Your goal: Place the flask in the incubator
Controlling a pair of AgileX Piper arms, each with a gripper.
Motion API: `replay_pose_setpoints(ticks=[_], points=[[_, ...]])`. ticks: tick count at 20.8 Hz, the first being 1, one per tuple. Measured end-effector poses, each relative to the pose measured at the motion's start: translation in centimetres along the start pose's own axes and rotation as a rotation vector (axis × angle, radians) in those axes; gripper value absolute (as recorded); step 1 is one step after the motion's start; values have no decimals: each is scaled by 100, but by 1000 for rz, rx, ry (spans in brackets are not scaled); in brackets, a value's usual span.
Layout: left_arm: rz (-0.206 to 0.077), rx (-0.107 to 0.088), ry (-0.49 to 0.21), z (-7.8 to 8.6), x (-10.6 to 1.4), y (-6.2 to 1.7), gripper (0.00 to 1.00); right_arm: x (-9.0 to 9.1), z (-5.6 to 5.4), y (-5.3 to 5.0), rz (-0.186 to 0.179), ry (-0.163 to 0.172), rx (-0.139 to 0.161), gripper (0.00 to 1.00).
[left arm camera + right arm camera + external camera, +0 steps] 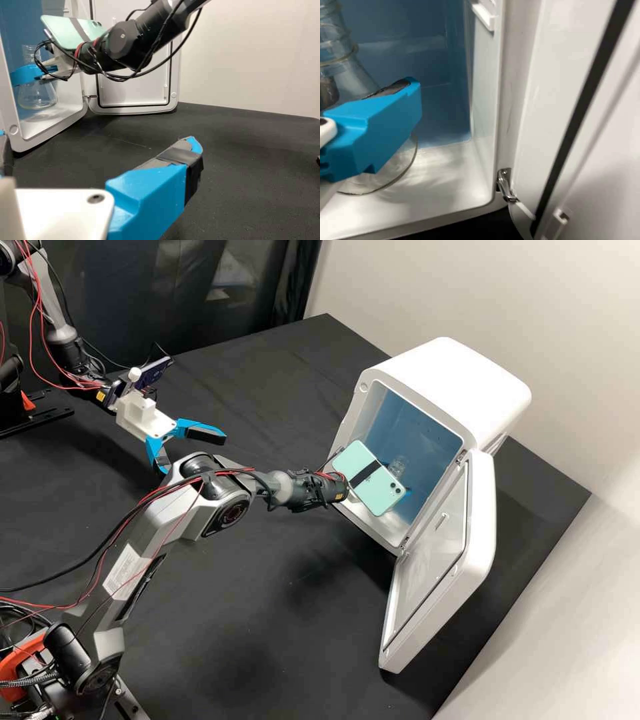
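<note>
Flask (pixel 35 95) sits inside incubator (pixel 453 387), low by its floor. Right hand (pixel 24 75) is at flask neck; I cannot tell its grip. Left hand (pixel 181 443) is wide, well apart from incubator. Risk: a skewed pull-out drags flask over.

You have two arms at one worktop (pixel 280 613): left arm (pixel 63 337), right arm (pixel 173 507). Two end effectors, one per arm: left end effector (pixel 179 443), right end effector (pixel 31 74). You can count two blue fingers (pixel 200 432) on the left one. Two phones, one mounted at each wrist: mint-green phone (pixel 370 479) on the right arm, dark phone (pixel 155 369) on the left. One flask (pixel 36 95). One incubator (pixel 453 383), one chamber, one door (pixel 467 553).
</note>
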Motion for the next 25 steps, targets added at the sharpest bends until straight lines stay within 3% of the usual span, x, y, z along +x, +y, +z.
replay_pose_setpoints(ticks=[8,12,14,16,20,21,25], points=[[1,-1,0,5,2,-1,100,217,-92,-84,-4,-27,0,0],[-2,-1,-8,25,7,-7,100,282,-83,-226,-24,-46,-16,0],[-1,-1,-6,24,7,-6,100,305,-75,-292,-28,-49,-38,0],[0,-1,-4,22,7,-6,100,320,-84,-305,-25,-49,-55,0],[1,-2,-1,20,7,-4,100,343,-45,-353,-16,-57,-60,0],[1,-2,-1,20,7,-4,100,347,-37,-366,-11,-58,-62,100],[1,-2,-1,20,7,-4,100,344,-46,-373,-10,-55,-65,100]])
